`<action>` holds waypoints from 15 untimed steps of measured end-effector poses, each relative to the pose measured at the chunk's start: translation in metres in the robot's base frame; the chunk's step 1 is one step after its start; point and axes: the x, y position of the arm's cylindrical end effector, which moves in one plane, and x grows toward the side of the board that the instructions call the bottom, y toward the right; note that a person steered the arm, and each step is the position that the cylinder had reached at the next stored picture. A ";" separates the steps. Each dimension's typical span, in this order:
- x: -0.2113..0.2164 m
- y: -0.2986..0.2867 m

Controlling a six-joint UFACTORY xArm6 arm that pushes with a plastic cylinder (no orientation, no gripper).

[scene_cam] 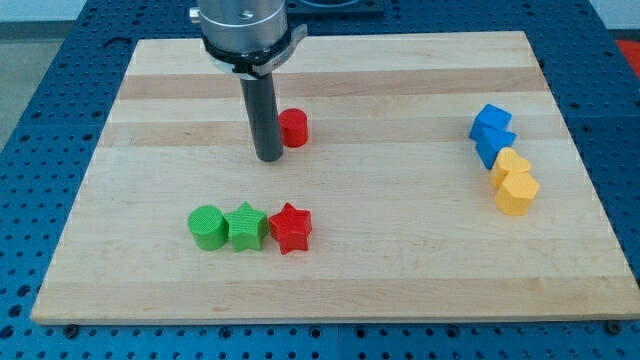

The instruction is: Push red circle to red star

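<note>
There is no hand here, only my tip [269, 157], holding nothing. It sits just left of the red circle [293, 128], touching or almost touching. The red star [291, 228] waits lower down beside the green star [246, 226]. A push from this side could slide the circle sideways, away from the star.

The arm ends in a silver-grey metal flange [243, 28] carrying a straight, dark grey cylindrical rod [262, 110] with my tip [269, 158] blunt-ended.
</note>
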 end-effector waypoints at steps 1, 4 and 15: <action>-0.036 -0.020; -0.089 -0.013; -0.016 0.025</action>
